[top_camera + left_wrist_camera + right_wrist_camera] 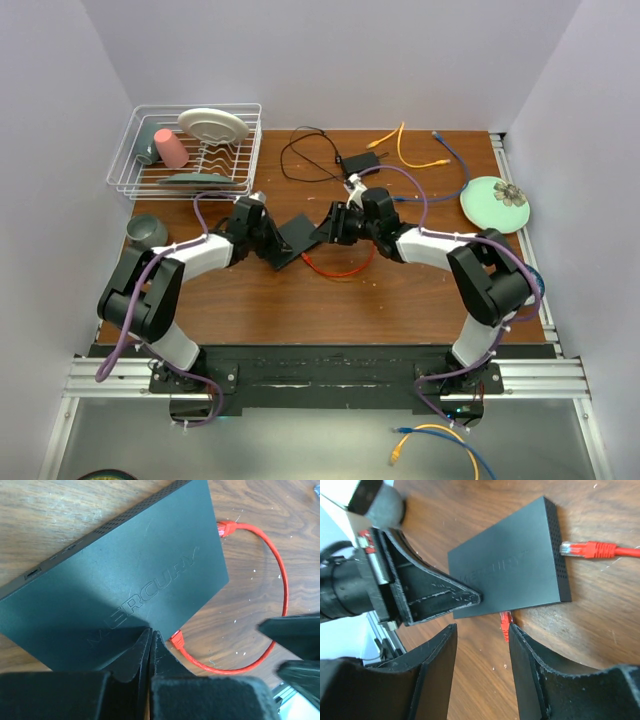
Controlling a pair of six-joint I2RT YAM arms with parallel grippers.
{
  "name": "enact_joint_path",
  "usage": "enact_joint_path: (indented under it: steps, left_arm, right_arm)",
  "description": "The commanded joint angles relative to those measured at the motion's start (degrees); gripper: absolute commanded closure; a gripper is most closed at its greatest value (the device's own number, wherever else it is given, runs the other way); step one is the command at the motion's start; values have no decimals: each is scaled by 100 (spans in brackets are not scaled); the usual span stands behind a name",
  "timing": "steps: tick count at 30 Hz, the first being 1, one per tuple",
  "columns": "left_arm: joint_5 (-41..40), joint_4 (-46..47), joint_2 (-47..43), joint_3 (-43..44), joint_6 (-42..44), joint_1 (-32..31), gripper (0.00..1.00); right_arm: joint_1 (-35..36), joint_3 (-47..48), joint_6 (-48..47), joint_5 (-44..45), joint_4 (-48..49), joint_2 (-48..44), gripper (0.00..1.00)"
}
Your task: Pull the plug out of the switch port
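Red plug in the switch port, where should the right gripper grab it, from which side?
Pinch the red plug by its short body jutting from the black box, coming straight in from that port edge. The right gripper faces it, open; the left gripper, shut, rests on the box.

Flat matte-black box (150,565), lying face-up and skewed near the middle of the wooden tabletop (60,510), "MERCURY" embossed across the top. Vent holes along two narrow edges, small slots in one of them. Red plug (506,622) butted against the narrow edge on the near right side; whether seated or merely touching not discernible. Thin red cable (282,580) looping over the wood to a second plug (577,549), clear-tipped, free, just beside a vented edge.
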Motion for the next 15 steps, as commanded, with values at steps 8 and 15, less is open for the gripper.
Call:
enact_joint_path:
  steps: [8, 15]
  left_arm:
    - [-235, -8, 188, -366, 77, -4, 100]
    - [-288, -52, 303, -348, 85, -4, 100]
  right_arm:
    - [117, 223, -463, -487, 8, 539, 52]
    - [205, 451, -937, -328, -538, 838, 49]
